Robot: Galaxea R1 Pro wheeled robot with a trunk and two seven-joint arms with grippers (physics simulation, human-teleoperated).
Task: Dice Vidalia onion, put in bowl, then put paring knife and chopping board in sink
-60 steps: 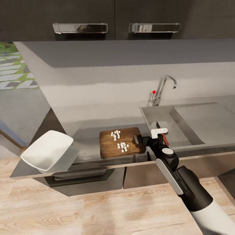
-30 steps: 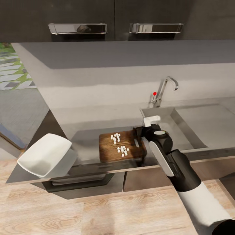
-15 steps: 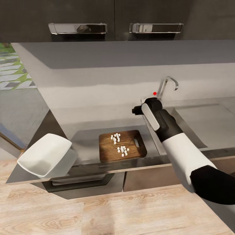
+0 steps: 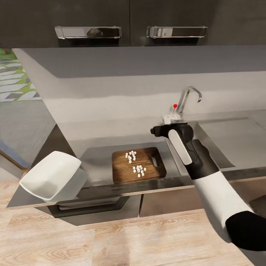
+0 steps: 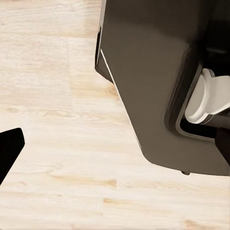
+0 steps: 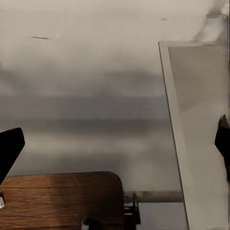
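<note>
The dark wooden chopping board (image 4: 147, 170) lies on the grey countertop (image 4: 99, 153), with small white diced onion pieces (image 4: 138, 170) scattered on it. The white bowl (image 4: 53, 175) stands at the countertop's left front corner. My right gripper (image 4: 156, 130) hovers open and empty above the counter between the board and the sink (image 4: 207, 129). In the right wrist view its fingertips (image 6: 9, 149) are wide apart over the board's corner (image 6: 67, 199) and the sink's rim (image 6: 168, 96). The paring knife is mostly hidden. My left gripper (image 5: 115, 143) hangs open over the wooden floor.
An angular tap (image 4: 189, 96) with a red dot stands behind the sink, and the flat drainboard (image 4: 236, 136) lies to its right. Dark wall cabinets (image 4: 129, 22) hang overhead. My right arm (image 4: 207, 173) reaches across the sink's front left part. My dark base (image 5: 153, 86) is beside the left gripper.
My right gripper went from the sink to the board's handle end, then rose empty toward the tap and has just settled slightly lower. The board, onion pieces and bowl have stayed put.
</note>
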